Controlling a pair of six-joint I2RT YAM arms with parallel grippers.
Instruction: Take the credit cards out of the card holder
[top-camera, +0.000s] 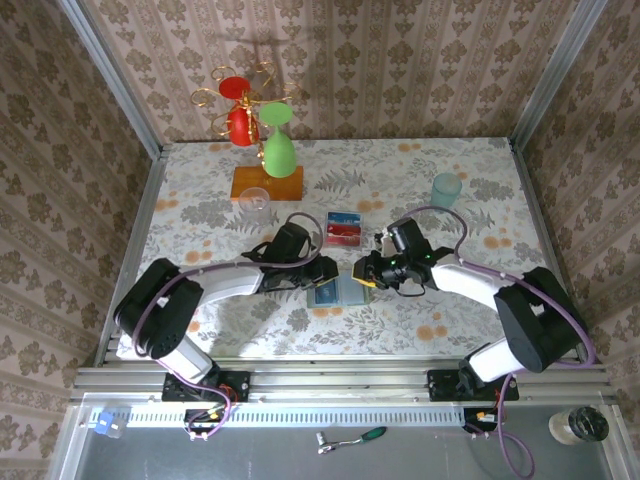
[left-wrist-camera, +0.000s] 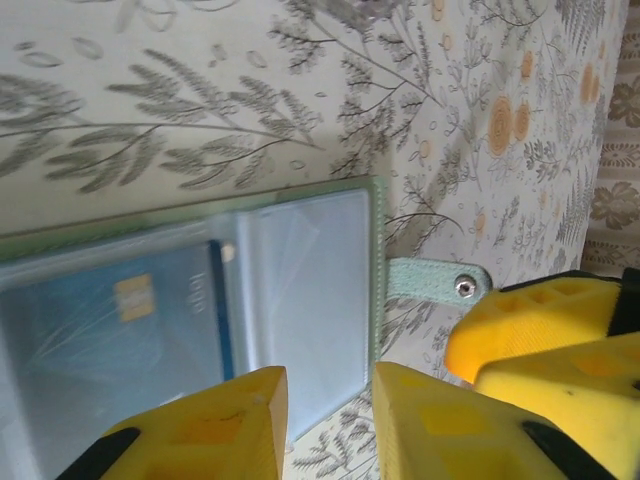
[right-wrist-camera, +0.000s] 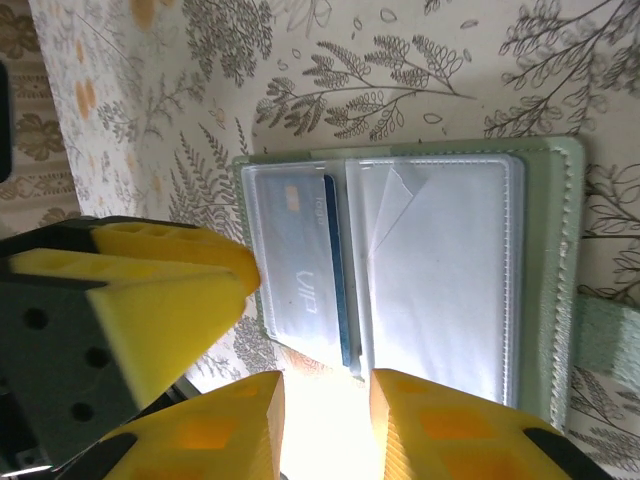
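Note:
The pale green card holder lies open and flat on the table between my two grippers. A blue credit card sits in one clear pocket; the pocket beside it looks empty. The holder's snap strap sticks out sideways. My left gripper hovers over one corner of the holder, its jaws apart with the corner showing in the gap. My right gripper is at the opposite edge, near the empty pocket, jaws apart around a glare-filled gap. In the top view the left gripper and right gripper nearly touch.
Red cards lie in a small clear tray just behind the holder. Farther back stand an orange base with red and green glasses on a gold rack, a small clear glass, and a teal cup at right.

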